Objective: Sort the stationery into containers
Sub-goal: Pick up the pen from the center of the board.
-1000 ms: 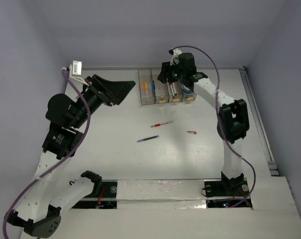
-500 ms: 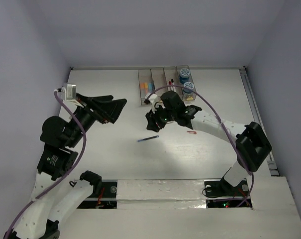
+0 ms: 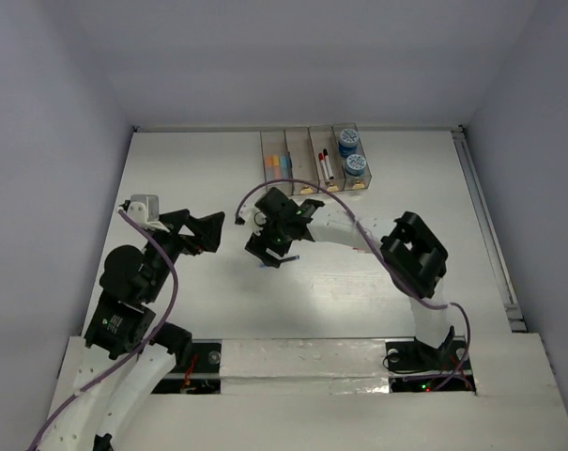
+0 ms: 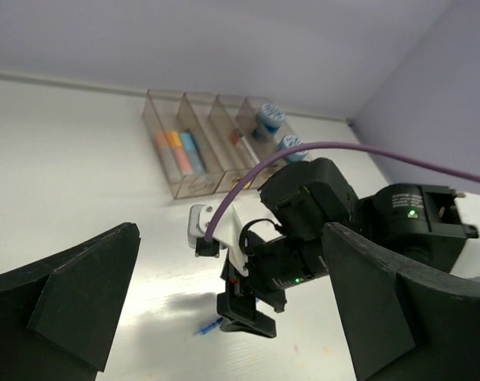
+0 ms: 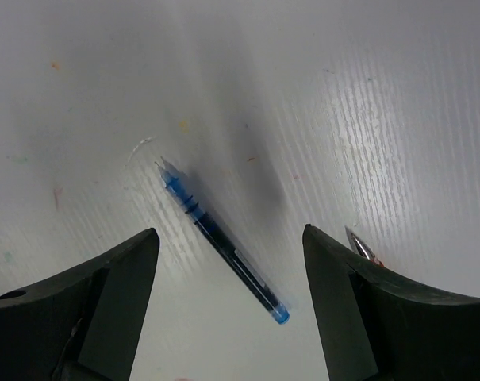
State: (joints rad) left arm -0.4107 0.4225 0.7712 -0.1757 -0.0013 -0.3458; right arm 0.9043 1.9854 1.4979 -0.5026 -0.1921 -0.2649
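Black left gripper [image 3: 207,228] at left, spread wide, empty. Centre: right gripper [image 5: 228,236], parted, hovering astride the blue pen [image 5: 224,248] on the near table [image 3: 180,178], not touching. At the back: containers [image 3: 299,150] already holding sticks [image 3: 278,165], markers [image 3: 327,167], rolls [image 3: 351,141]. Mostly sorted, apparently; pen left.

A: Entry one, surfaces?
B: Flat white matte counter [image 3: 190,178] with a faint ribbed grain. A few small coloured specks [image 5: 183,125] show in the right wrist view. A thin grey metal rail [image 3: 490,235] runs along the counter's right edge.
A: Entry two, enclosure?
B: Plain pale lavender-grey walls [image 3: 293,56] at back, left and right. Light soft and even, with blurred shadows on the counter.
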